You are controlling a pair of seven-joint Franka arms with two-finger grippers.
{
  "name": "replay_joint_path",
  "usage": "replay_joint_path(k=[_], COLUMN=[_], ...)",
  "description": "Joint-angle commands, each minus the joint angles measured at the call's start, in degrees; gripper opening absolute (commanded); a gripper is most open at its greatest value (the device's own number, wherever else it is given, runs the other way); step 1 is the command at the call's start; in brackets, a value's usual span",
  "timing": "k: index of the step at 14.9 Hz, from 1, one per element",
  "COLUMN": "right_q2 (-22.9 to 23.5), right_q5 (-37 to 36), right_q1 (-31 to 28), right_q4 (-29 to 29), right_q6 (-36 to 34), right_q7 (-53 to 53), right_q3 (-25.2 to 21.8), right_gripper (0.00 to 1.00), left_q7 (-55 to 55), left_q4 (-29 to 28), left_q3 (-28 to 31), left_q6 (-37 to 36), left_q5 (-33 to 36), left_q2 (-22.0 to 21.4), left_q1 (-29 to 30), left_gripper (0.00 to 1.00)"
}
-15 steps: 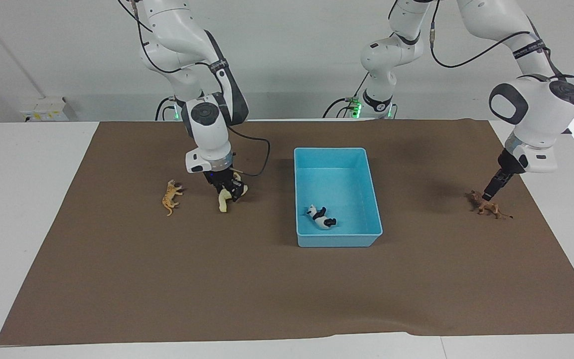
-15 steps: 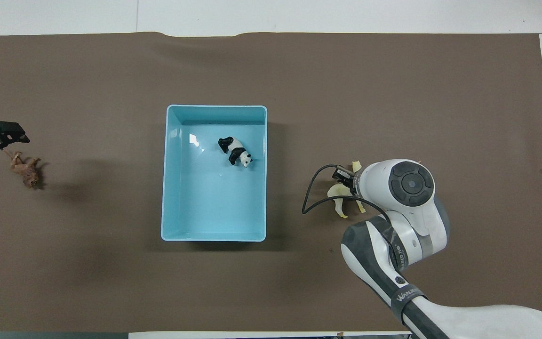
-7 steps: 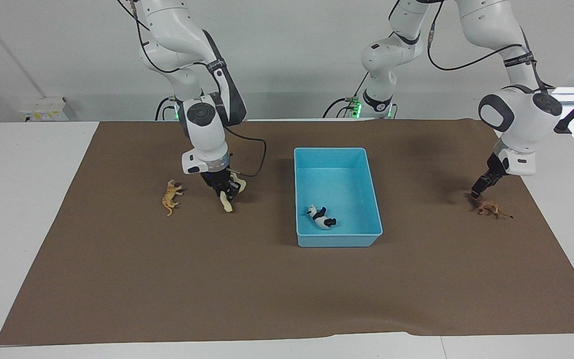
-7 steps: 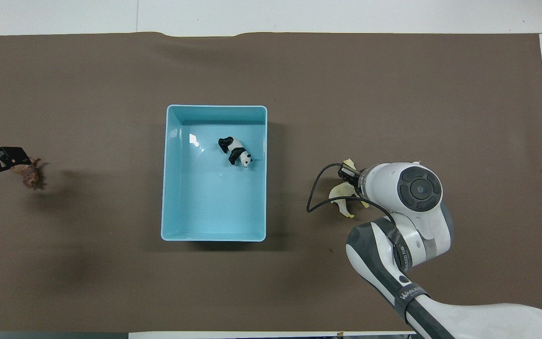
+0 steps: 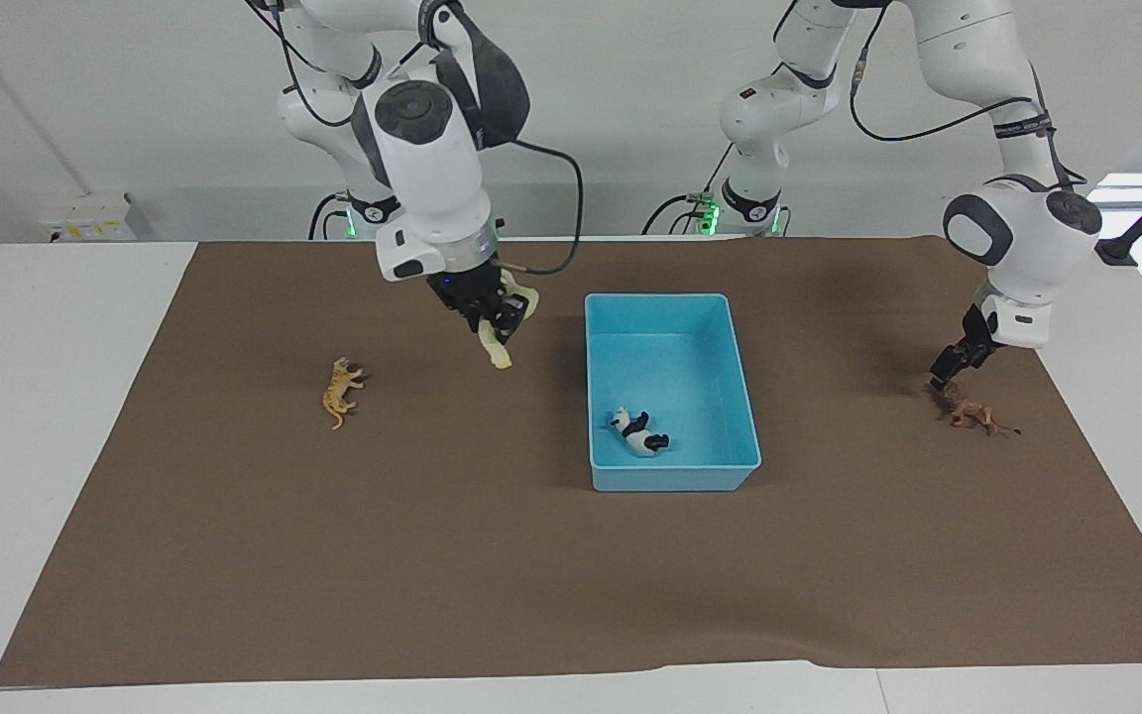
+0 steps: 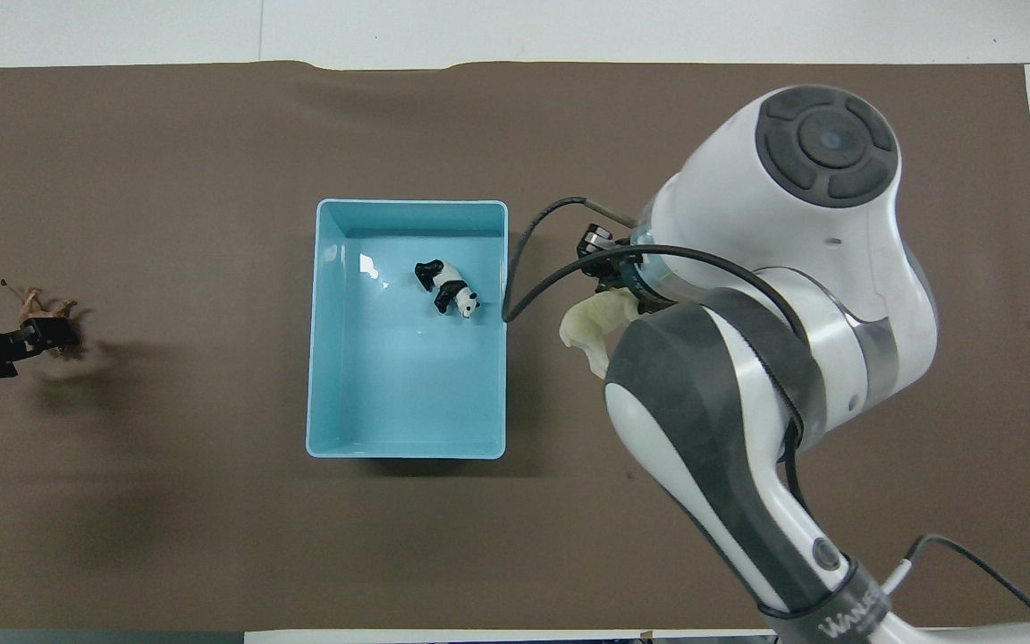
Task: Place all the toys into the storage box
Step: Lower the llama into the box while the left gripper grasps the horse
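The brown mat (image 5: pixel 551 575) covers most of the table, and the storage box (image 5: pixel 744 397) sits near its middle with the panda (image 5: pixel 639 432) already lying inside, in the part farther from the robots. The biggest change is at the right gripper (image 5: pixel 494 325): a second ago it was low on the mat, and it has since risen, fingers clamped on the pale yellow object (image 5: pixel 500 349), to hang just beside the box at the right arm's end (probably a short carry from release). The left gripper (image 5: pixel 944 378) has come down, fingers apart, just above the lion (image 5: pixel 970 412), which lies ungrasped. The tiger (image 5: pixel 338 393) lies untouched toward the right arm's end.
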Motion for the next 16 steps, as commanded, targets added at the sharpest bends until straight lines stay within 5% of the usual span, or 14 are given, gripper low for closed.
replay_joint_path(k=[1,3,6,9,10,11,16], right_q2=[12.2,18.0,23.6,23.8,23.3,23.2,22.0], right_q5=[0.5,-0.2,-4.4,-6.3,-6.5,-6.5,-6.7], right_q1=[5.0,9.2,14.8,15.8,15.9,15.9,15.0], right_q4=[16.3,22.1,22.0,18.6,17.0,16.6,17.3], right_q6=[-2.5,-2.4,4.8,7.4,8.6,8.4,3.8], right_q7=[7.7,10.7,14.9,16.1,16.6,17.3,18.7], right_q3=[-0.3,-0.8,-0.8,-0.6,-0.6,-0.6,-0.7], right_gripper=[0.0,0.0,0.0,0.04,0.99,1.0,1.0], left_q7=[0.0,-1.5,-2.3,-2.0,-1.9,-1.9,-2.6], left_q4=[-0.5,0.0,0.2,0.5,0.7,1.1,5.1], left_q3=[-0.4,-0.4,-0.4,-0.3,-0.3,-0.3,-0.5], left_q6=[3.6,3.7,3.6,3.4,3.3,3.0,-1.2], left_q5=[-0.2,-0.2,-0.2,-0.2,-0.2,-0.2,-0.2], left_q2=[2.3,2.4,2.4,2.4,2.4,2.4,2.2], left_q1=[-0.1,-0.8,-1.2,-1.1,-1.0,-1.0,-2.1], left_gripper=[0.99,0.94,0.44,0.27,0.13,0.0,0.0])
